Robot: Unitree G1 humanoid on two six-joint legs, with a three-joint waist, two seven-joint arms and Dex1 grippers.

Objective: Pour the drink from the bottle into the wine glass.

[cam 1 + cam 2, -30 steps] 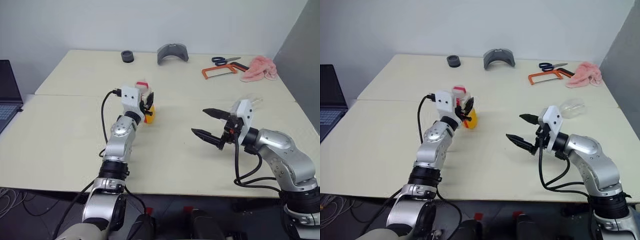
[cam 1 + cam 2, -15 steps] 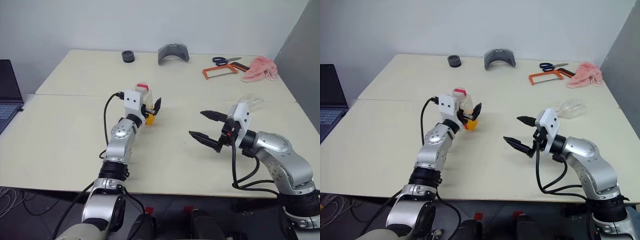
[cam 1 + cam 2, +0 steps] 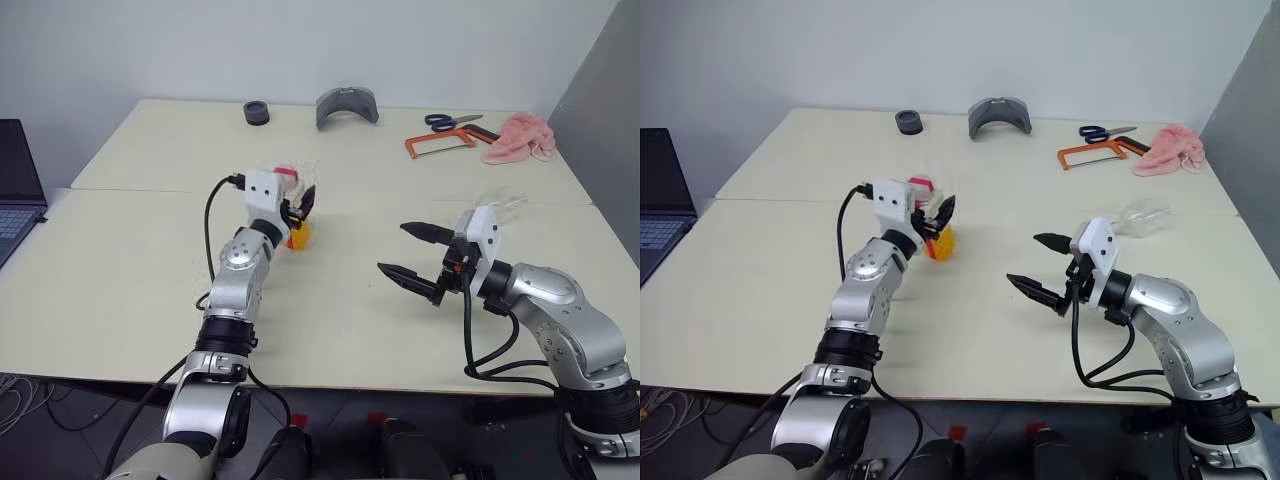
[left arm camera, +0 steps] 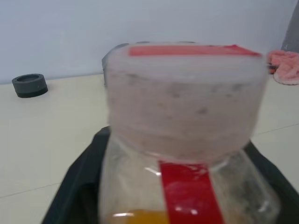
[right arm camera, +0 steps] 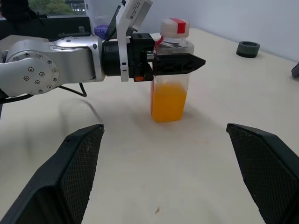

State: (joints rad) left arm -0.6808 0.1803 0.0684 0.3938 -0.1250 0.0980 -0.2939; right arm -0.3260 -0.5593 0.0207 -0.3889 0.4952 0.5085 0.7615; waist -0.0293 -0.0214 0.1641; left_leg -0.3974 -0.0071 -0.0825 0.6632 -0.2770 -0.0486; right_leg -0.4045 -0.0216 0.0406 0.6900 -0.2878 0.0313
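Note:
The bottle [image 5: 169,93] stands upright on the table, its lower part filled with the orange drink [image 3: 298,236] and a white cap with a red strip [image 5: 174,25] on top. My left gripper [image 5: 173,64] is closing on the bottle just below the cap, a black finger [image 4: 77,186] on each side. My right gripper [image 3: 392,248] hovers open above the table to the right of the bottle, nothing between its fingers. The wine glass [image 3: 1143,213] appears to lie on its side behind my right wrist, partly hidden by it.
Along the table's far edge sit a black ring [image 3: 255,112], a grey curved piece [image 3: 346,105], blue-handled scissors [image 3: 450,121], an orange hacksaw frame [image 3: 438,143] and a pink cloth [image 3: 520,136]. A laptop [image 3: 15,190] stands off the left side.
A second ago my left gripper held the bottle. Half a second ago its fingers stood open around it. Now they are closing on it again. My right gripper stays open in place.

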